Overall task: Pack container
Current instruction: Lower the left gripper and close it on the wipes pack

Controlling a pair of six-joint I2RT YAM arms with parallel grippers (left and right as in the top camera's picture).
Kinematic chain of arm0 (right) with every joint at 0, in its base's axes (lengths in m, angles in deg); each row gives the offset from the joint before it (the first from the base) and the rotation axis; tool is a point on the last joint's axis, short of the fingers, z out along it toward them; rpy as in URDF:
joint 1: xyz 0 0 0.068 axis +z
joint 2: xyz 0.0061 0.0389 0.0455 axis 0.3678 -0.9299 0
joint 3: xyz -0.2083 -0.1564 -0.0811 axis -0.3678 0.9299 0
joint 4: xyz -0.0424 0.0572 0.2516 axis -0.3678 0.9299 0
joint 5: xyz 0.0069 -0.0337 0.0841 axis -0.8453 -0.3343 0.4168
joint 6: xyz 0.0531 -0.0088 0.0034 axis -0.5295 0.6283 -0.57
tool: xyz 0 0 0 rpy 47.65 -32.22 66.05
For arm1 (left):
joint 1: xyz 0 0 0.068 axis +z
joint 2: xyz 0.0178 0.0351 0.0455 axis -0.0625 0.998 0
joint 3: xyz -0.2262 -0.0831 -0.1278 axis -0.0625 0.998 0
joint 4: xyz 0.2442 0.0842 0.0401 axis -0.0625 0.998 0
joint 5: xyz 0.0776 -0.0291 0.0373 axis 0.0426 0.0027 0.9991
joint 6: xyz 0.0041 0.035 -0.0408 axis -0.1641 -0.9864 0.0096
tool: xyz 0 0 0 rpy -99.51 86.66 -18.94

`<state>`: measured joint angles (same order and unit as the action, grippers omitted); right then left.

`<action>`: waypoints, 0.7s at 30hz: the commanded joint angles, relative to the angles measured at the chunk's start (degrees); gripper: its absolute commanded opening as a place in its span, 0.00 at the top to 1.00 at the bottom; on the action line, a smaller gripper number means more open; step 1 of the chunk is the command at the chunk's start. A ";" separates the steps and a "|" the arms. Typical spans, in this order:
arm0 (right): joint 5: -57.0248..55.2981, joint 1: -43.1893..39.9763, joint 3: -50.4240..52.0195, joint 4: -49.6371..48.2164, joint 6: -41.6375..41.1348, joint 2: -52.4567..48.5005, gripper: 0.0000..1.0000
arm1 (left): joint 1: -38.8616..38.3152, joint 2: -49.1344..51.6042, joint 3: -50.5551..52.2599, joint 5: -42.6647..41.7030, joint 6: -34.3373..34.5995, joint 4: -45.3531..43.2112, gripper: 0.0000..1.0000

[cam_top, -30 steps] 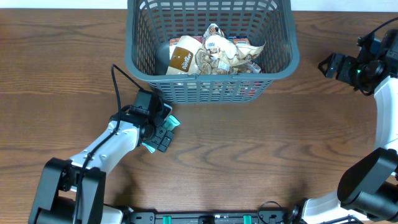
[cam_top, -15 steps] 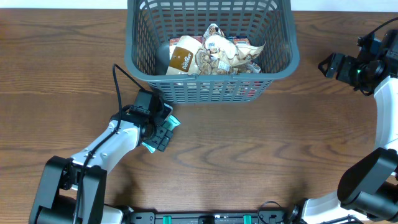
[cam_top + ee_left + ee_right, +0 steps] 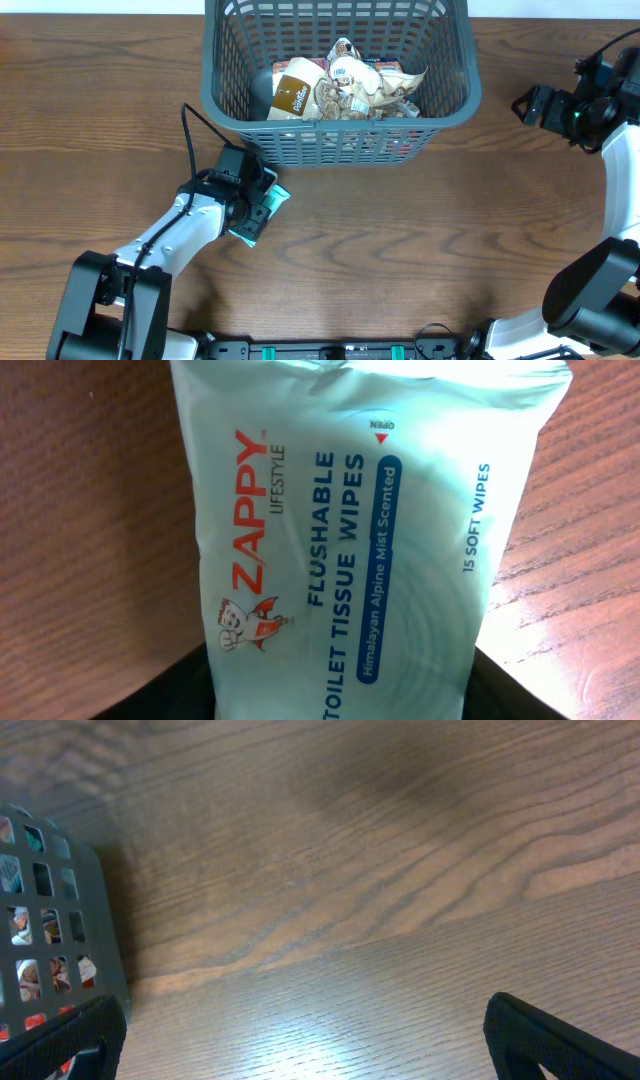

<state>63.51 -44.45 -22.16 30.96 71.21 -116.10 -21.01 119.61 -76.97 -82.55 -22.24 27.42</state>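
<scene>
The container (image 3: 226, 112), a dark grey lattice basket, stands at the top centre and holds several snack packs (image 3: 345, 85). A pale teal pack of Zappy toilet wipes (image 3: 262, 212) lies on the wooden table just below the basket's left front corner. It fills the left wrist view (image 3: 350, 530). My left gripper (image 3: 250, 208) is over its near end, with a dark finger pressed against each long side (image 3: 340, 700). My right gripper (image 3: 528, 103) is open and empty to the right of the basket, whose corner shows in the right wrist view (image 3: 60, 920).
Bare wooden table (image 3: 420, 240) lies in front of the basket and between the arms. The left arm's black cable (image 3: 190, 130) loops beside the basket's left wall.
More of the teal pack shows beside my left gripper than before; the dark fingers cover less of it. The right arm and the basket have not moved.
</scene>
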 commanded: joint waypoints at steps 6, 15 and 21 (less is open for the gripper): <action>-0.11 0.48 0.26 0.00 0.66 -0.28 0.01 | -0.17 0.33 0.76 0.26 -0.31 2.12 0.76; -0.09 0.46 0.26 0.04 0.66 -0.28 0.01 | -0.17 0.33 0.74 0.24 -0.31 3.04 0.86; -0.11 0.46 0.26 0.07 0.63 -0.28 0.01 | -0.17 0.33 0.74 0.26 0.42 3.19 0.86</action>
<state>63.51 -44.45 -22.16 30.96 71.21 -116.10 -21.01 118.74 -77.38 -82.35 -22.24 28.93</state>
